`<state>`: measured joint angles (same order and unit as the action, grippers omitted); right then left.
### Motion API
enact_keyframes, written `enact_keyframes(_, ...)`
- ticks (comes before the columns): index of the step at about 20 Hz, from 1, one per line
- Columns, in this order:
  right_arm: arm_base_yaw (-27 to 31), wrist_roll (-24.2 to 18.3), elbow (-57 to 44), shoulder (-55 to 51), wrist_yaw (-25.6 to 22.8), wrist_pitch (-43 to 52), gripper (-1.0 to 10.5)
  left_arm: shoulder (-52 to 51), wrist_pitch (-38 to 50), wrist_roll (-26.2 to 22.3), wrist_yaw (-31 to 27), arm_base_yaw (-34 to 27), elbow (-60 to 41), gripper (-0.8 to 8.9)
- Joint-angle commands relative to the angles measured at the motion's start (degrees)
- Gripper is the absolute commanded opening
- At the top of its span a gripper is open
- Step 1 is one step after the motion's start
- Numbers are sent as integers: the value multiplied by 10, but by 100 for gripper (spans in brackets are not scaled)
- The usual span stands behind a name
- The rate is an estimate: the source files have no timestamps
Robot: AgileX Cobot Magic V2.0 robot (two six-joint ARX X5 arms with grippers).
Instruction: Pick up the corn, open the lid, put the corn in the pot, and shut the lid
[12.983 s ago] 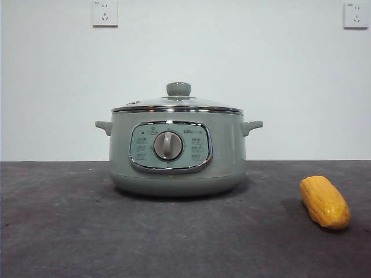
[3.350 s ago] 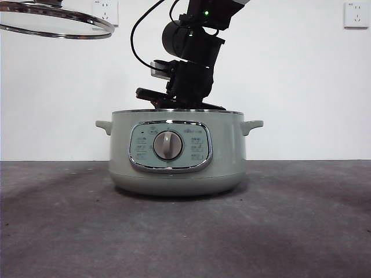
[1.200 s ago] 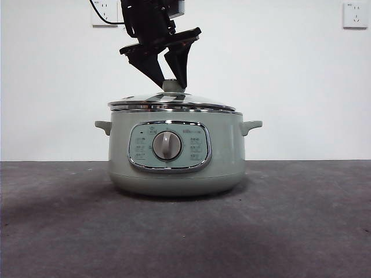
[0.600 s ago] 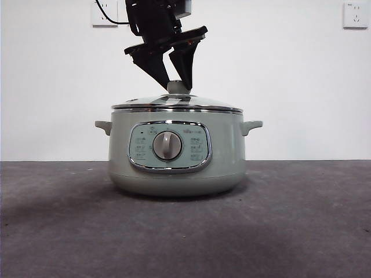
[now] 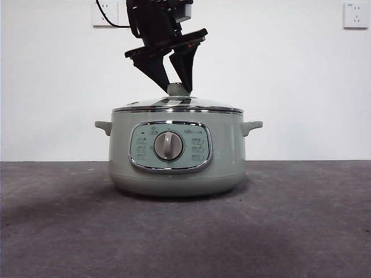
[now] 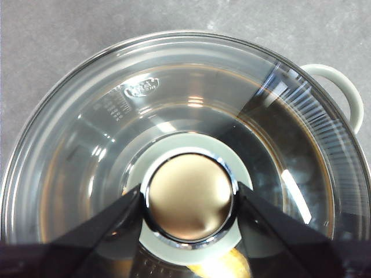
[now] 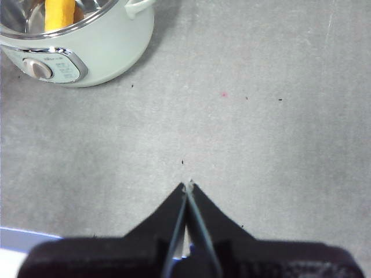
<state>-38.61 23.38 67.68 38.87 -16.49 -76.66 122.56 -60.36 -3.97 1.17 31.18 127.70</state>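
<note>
On the pot (image 5: 177, 152) the lid (image 5: 177, 105) sits level, and the left end effector (image 5: 178, 88) stands above it, its jaws narrow on both sides of the knob (image 6: 189, 197). The corn (image 7: 59, 13) lies inside the pot. The right end effector (image 7: 188, 186) waits away from the pot, jaws together.

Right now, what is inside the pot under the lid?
The corn lies inside the pot; the right wrist view shows its yellow body through the glass lid. The left claw and the knob cover most of it from above.
</note>
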Motion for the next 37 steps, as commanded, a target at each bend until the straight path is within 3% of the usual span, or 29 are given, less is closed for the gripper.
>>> enact_keyframes(1,-1,5,-5,-2,0,2,-3,47,-30,-8,10,4,-26,36)
enact_keyframes(4,-1,4,-5,-2,0,3,-3,47,-32,-8,10,3,-26,352)
enact_keyframes(6,-1,5,-5,-2,0,3,-3,47,-28,-8,9,2,-26,482)
enact_keyframes(11,-1,4,-5,-2,0,1,-3,38,-9,-8,4,-1,-2,482)
enact_keyframes(15,-1,5,-5,-2,0,-7,-3,16,-30,-5,3,-5,97,480)
enact_keyframes(18,-1,5,-5,-1,-1,-12,-3,-10,-63,3,3,-5,182,457)
enact_keyframes(19,-1,5,-5,-1,-3,-12,-3,-18,-80,9,3,-5,208,382)
enact_keyframes(21,-1,7,-5,-1,-16,-11,-2,-38,-131,9,3,-5,255,52)
enact_keyframes(22,-1,7,-5,-1,-22,-11,-1,-50,-152,8,3,-3,271,-2)
enact_keyframes(28,-1,6,-5,0,-26,-13,0,-150,-155,22,15,2,272,-5)
enact_keyframes(37,-1,6,-5,0,-26,-13,0,-341,-155,59,131,149,141,-3)
